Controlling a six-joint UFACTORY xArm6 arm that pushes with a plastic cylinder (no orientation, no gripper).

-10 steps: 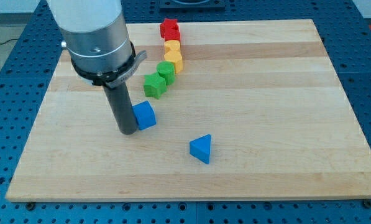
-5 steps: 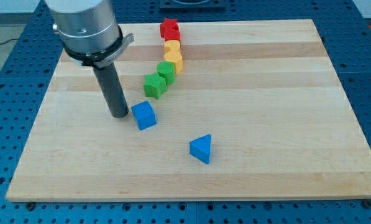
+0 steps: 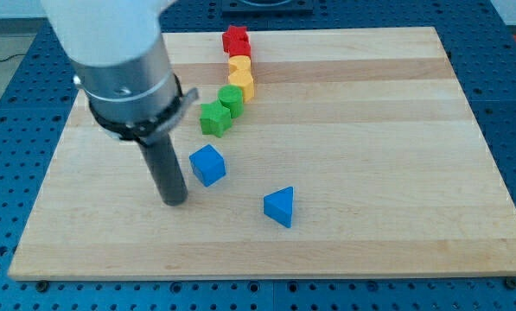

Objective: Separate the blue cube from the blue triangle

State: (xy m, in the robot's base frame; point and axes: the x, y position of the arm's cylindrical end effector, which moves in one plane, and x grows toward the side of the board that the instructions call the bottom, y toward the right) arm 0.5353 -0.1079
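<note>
Camera view: my tip (image 3: 175, 202) left of blue cube (image 3: 207, 164) — blue triangle (image 3: 280, 206) apart.

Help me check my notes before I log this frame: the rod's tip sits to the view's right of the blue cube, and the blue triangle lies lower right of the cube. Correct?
Not quite. My tip sits to the view's left of the blue cube, slightly lower, with a small gap between them, as the camera view shows. The blue triangle does lie to the lower right of the cube.
</note>
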